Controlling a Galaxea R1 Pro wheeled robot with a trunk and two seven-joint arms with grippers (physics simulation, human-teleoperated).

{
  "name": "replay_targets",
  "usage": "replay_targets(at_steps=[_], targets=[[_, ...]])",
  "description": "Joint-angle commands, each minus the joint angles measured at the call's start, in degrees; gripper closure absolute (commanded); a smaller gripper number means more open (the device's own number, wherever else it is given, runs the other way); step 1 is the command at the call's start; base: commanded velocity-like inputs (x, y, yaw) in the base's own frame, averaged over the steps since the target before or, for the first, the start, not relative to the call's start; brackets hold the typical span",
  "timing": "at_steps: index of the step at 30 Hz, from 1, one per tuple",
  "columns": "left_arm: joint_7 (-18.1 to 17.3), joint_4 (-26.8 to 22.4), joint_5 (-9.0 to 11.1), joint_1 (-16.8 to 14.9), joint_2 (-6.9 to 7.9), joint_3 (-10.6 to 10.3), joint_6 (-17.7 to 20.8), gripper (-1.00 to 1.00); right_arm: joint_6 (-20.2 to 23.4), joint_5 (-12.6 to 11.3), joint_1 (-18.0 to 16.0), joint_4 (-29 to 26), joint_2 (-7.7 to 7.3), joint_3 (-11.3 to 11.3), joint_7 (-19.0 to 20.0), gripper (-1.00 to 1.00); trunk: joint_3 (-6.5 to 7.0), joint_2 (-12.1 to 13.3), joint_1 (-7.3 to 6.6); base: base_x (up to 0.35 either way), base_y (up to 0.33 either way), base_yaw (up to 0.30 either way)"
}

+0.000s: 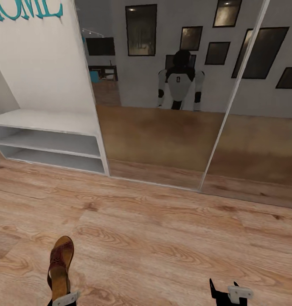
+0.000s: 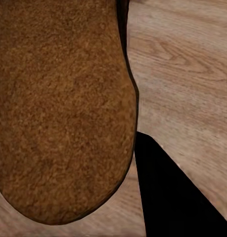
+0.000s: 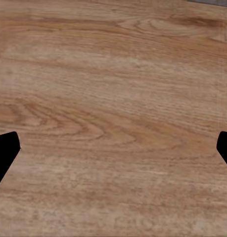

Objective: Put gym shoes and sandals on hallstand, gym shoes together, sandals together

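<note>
One brown sandal (image 1: 60, 265) with a tan insole sticks forward from my left gripper (image 1: 63, 299), which is shut on its heel end low at the left of the head view. In the left wrist view the sandal (image 2: 59, 108) looms large beside one black finger (image 2: 167, 197). The light-grey hallstand (image 1: 48, 121) stands ahead to the left, its bench top and two lower shelves bare. My right gripper (image 1: 228, 293) is open above the wood-grain corridor floor (image 1: 163, 238); its fingertips (image 3: 4, 148) sit far apart with nothing between them. The gym shoes and the other sandal are out of view.
Tall mirror panels (image 1: 163, 140) run along the wall right of the hallstand and reflect the robot (image 1: 180, 80) and dark picture frames. Teal letters (image 1: 27, 10) mark the white panel above the bench. Open floor lies between me and the rack.
</note>
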Motion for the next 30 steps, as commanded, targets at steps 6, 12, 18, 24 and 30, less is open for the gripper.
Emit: replay_targets(at_steps=[6, 12, 18, 24, 30], targets=[[0.1, 0.0, -0.3, 0.0, -0.12, -0.4, -0.1, 1.00, -0.2, -0.1, 0.0, 0.0, 0.04, -0.1, 0.1, -1.00, -0.26, 0.0, -0.01, 0.000, 0.000, 0.265], [0.0, 0.0, -0.4, 0.0, -0.34, -1.0, -0.2, 1.00, -0.2, -0.1, 0.0, 0.0, 0.03, -0.1, 0.1, -1.00, -0.47, 0.0, -0.01, 0.000, 0.000, 0.265], [-0.1, 0.0, -0.4, 0.0, -0.28, -1.0, -0.1, 1.00, -0.2, -0.1, 0.0, 0.0, 0.02, -0.1, 0.1, -1.00, -0.68, 0.0, -0.01, 0.000, 0.000, 0.265], [0.0, -0.5, -0.5, 0.0, -0.41, -0.8, -0.1, 1.00, -0.2, -0.1, 0.0, 0.0, 0.00, -0.1, 0.1, -1.00, -0.89, 0.0, -0.01, 0.000, 0.000, 0.265], [0.0, -0.5, -0.6, -0.1, -0.51, -0.7, -0.1, 1.00, -0.2, -0.1, 0.0, 0.0, -0.02, -0.1, 0.1, -1.00, -1.11, 0.0, -0.01, 0.000, 0.000, 0.240]])
